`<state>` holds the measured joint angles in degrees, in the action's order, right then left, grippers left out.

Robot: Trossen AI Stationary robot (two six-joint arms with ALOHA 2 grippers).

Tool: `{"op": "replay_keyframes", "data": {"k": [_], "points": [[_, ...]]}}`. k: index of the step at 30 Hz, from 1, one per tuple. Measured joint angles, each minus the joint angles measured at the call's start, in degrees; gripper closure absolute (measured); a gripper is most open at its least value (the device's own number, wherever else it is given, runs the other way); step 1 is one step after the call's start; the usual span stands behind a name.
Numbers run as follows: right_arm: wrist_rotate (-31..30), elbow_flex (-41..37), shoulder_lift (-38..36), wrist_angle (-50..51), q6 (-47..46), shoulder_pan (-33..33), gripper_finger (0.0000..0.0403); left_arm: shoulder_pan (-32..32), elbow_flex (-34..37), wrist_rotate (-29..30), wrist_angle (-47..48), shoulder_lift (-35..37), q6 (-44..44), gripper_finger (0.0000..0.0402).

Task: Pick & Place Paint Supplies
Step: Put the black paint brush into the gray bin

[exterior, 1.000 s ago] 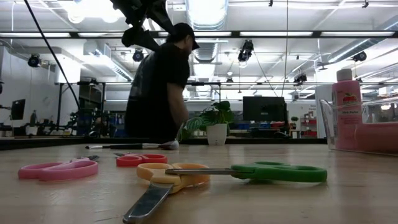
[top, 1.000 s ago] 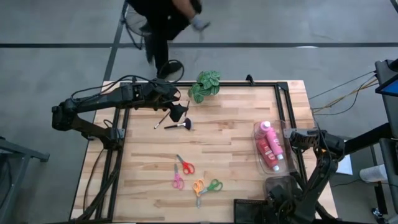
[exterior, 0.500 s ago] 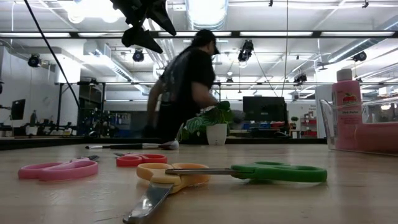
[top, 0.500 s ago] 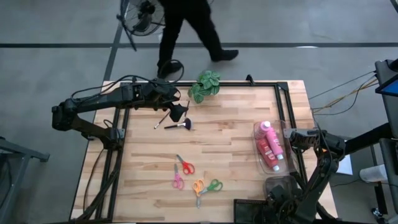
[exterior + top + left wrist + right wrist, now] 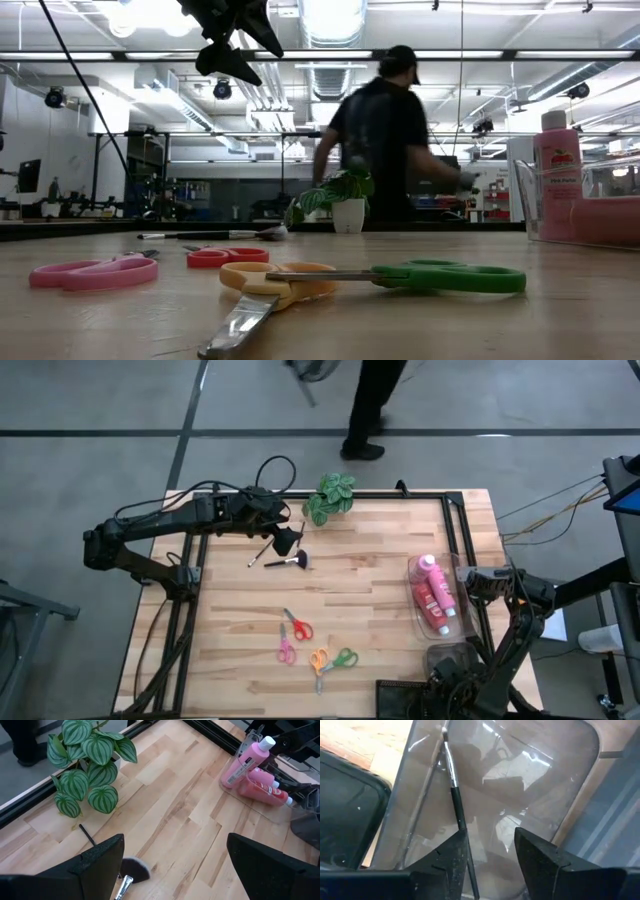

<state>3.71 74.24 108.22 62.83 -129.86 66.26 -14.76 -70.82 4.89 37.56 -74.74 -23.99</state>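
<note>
While our right hand (image 5: 490,852) parts above the clear tray (image 5: 560,780), a brush (image 5: 454,795) lies inside, placed; left hand (image 5: 172,865) hangs open.

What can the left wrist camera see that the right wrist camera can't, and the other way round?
Only the left wrist view shows the striped plant, the fan brush on the wooden table, and the pink bottles. Only the right wrist view shows a thin brush lying in a clear tray. Both show their own gripper's dark fingers, spread apart.
</note>
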Motion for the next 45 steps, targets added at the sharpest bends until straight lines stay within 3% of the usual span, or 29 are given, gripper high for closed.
{"op": "replay_keyframes", "data": {"k": [16, 24, 31, 35, 37, 41, 45], "points": [[-1.14, 1.11, -12.69, 10.05, 9.25, -0.13, 0.0241, 0.0, 0.02, 0.0, -0.01, 0.0, 0.0, 0.0045], [-19.6, 1.08, -22.35, 16.39, 13.17, -0.22, 0.0241, 0.04, 0.01, 0.01, 0.0, 0.0, 0.0, 0.0045], [-45.01, 0.98, -31.42, 23.57, 15.36, -0.4, 0.0241, 0.04, 0.01, 0.0, 0.0, 0.0, 0.0, 0.0045], [-59.48, 0.85, -37.03, 23.94, 23.52, -2.67, 0.0241, 0.04, 0.02, 0.0, 0.0, 0.0, 0.0, 0.0045], [-62.78, 0.79, -39.46, 23.87, 29.88, -4.91, 0.0241, 0.02, 0.02, 0.0, -0.02, 0.0, 0.0, 0.0045], [-63.74, 0.74, -44.03, 22.12, 41.46, -11.75, 0.0241, 0.02, 0.0, 0.0, -0.01, 0.0, 0.0, 0.0045], [-63.89, 0.52, -47.68, 12.87, 60.15, -19.14, 0.0241, 0.02, 0.01, 0.01, -0.01, 0.0, 0.0, 0.0045]]}}
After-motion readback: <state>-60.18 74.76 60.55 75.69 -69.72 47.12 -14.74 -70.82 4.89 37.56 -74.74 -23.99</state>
